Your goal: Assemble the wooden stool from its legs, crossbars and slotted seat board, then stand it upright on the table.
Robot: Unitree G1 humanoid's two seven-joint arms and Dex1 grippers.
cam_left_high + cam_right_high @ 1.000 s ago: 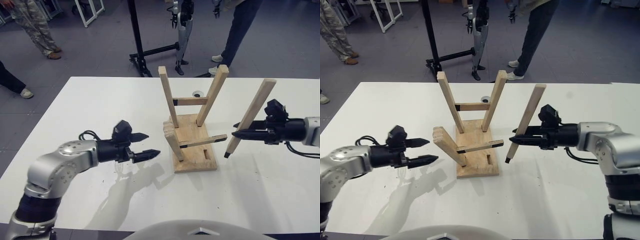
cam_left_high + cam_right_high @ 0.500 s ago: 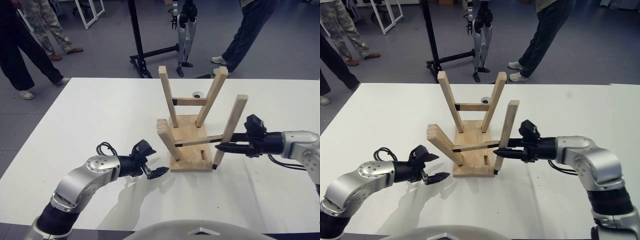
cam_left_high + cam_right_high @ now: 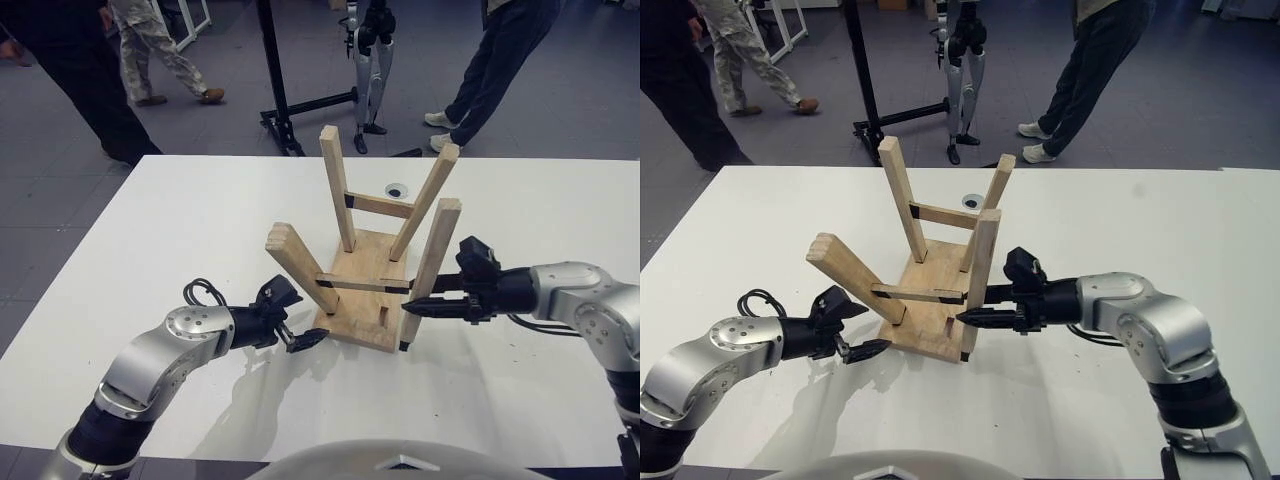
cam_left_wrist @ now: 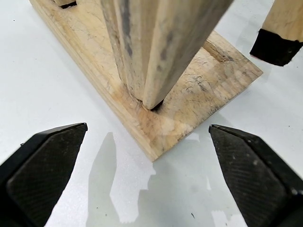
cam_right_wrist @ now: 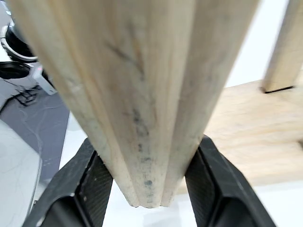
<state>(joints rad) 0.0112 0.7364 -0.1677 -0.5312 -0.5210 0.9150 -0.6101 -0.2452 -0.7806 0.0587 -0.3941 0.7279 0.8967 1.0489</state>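
Note:
The slotted seat board lies flat on the white table. Two far legs stand in it, joined by a crossbar. A near leg leans out to the left, and a second crossbar runs from it to a fourth leg. My right gripper is shut on that leg low down, its black-tipped foot by the board's right edge. In the right wrist view the leg sits between the fingers. My left gripper is open at the board's near-left corner, apart from it.
A round hole sits in the table behind the stool. Beyond the far edge stand a black stand and several people on the floor. Bare table stretches to the left, the right and in front of the board.
The right gripper has carried its leg left, up against the board and the crossbar. The board has turned, and the near-left leg leans further left. My left gripper edged closer to the board's corner.

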